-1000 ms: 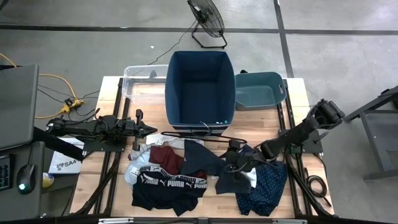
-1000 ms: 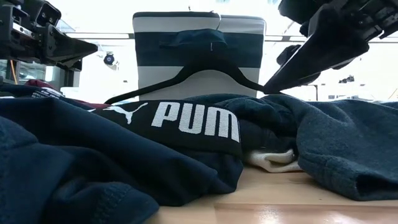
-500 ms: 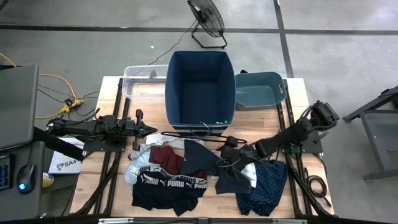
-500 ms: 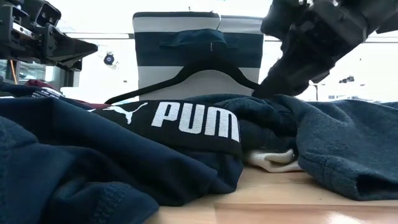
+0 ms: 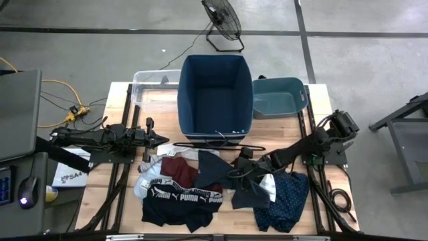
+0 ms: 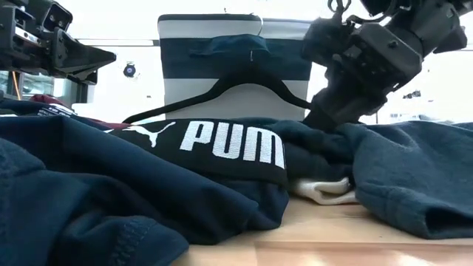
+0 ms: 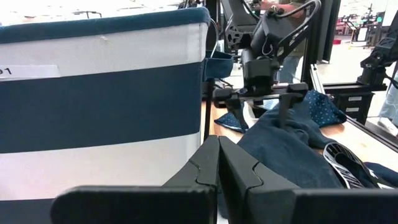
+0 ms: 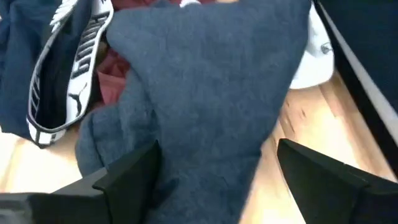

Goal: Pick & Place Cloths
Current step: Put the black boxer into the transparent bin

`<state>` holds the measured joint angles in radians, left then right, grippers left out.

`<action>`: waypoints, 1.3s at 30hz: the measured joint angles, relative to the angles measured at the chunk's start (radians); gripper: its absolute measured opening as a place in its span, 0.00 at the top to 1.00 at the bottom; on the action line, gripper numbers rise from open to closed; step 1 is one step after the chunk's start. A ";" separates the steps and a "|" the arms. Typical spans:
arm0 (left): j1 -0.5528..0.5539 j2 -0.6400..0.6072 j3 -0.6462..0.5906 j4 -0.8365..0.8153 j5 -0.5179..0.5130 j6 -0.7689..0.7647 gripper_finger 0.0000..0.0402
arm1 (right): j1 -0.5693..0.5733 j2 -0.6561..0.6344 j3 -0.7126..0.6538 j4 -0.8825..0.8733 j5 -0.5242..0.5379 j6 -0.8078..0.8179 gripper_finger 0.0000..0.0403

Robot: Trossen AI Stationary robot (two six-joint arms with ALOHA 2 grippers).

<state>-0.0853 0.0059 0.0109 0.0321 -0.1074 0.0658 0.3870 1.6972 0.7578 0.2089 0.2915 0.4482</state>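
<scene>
Hanging wide open, the right gripper [image 8: 214, 168] sat right over the dark grey cloth [image 8: 205, 81], nearer than the left arm

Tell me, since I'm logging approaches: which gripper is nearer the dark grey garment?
Right. The right gripper hovers open directly over the dark grey garment; the left gripper waits shut beyond the pile's edge.

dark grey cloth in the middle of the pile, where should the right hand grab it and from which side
Grip the raised fold of the dark grey cloth from above. It lies bunched on top of the pile, nothing covering it. The right hand is already open, with a finger on either side of that fold.
</scene>
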 joint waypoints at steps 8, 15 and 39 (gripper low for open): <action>0.000 0.000 0.000 0.000 0.000 0.000 1.00 | -0.002 0.063 0.032 0.041 -0.036 0.003 0.26; 0.000 0.000 0.000 0.000 0.002 0.000 1.00 | -0.016 0.058 0.033 0.052 -0.038 0.066 0.45; 0.000 0.000 0.000 -0.001 0.005 0.000 1.00 | 0.008 -0.128 0.127 0.089 0.007 0.227 0.99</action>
<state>-0.0854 0.0062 0.0109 0.0310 -0.1028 0.0654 0.3954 1.5695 0.8848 0.2983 0.2982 0.6756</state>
